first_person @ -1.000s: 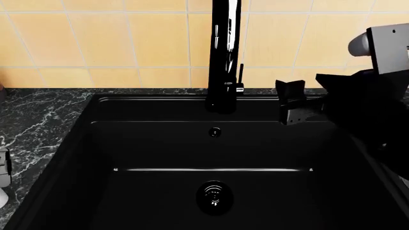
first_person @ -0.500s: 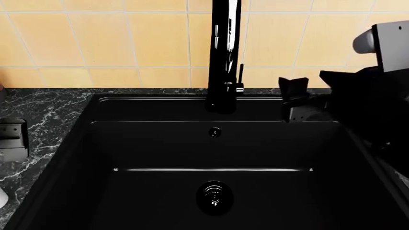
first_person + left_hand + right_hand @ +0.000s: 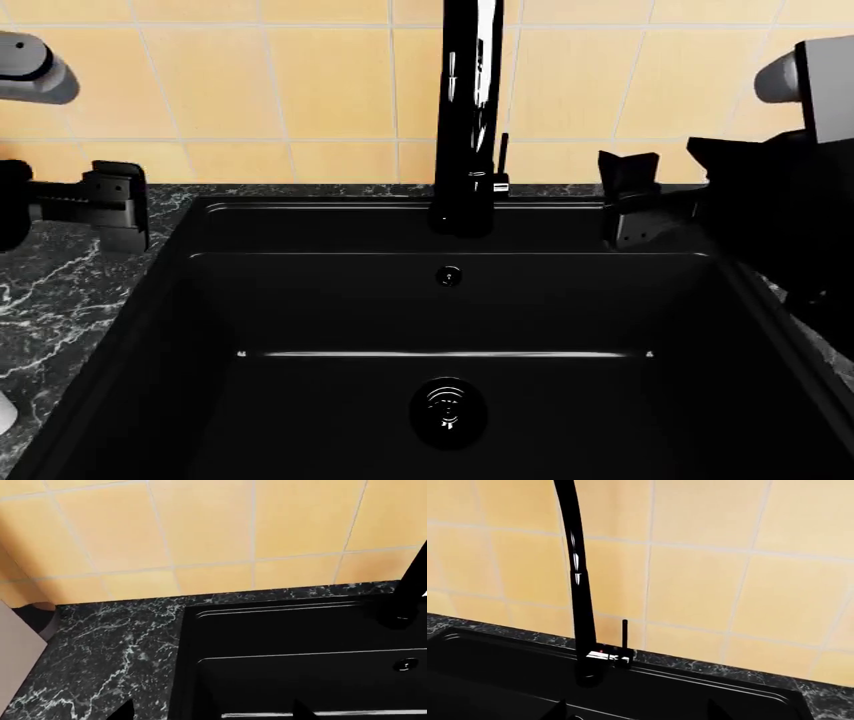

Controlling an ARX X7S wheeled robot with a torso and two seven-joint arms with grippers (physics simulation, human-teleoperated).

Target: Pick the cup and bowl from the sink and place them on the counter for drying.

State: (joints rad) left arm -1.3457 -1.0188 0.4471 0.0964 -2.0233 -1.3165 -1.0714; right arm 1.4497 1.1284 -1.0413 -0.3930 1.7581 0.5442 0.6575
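Note:
The sink (image 3: 334, 300) is a black basin with a round metal drain (image 3: 447, 412), and nothing lies in the part I see. The cup and the bowl are not in view. My left gripper (image 3: 120, 205) hovers open and empty over the counter (image 3: 67, 290) by the sink's back left corner. In the left wrist view its gripper (image 3: 213, 715) shows two tips wide apart over the sink's left rim (image 3: 183, 655). My right gripper (image 3: 627, 200) hovers open and empty over the sink's back right. In the right wrist view its gripper (image 3: 637, 712) faces the faucet (image 3: 584, 630).
The tall black faucet (image 3: 467, 110) stands at the middle of the sink's back rim, before a yellow tiled wall (image 3: 267, 80). A sliver of something white (image 3: 4, 412) shows at the left edge on the counter; I cannot tell what it is.
My left gripper has risen from the lower left edge to above the counter at the sink's back left corner. My right gripper has drifted slightly right and up.

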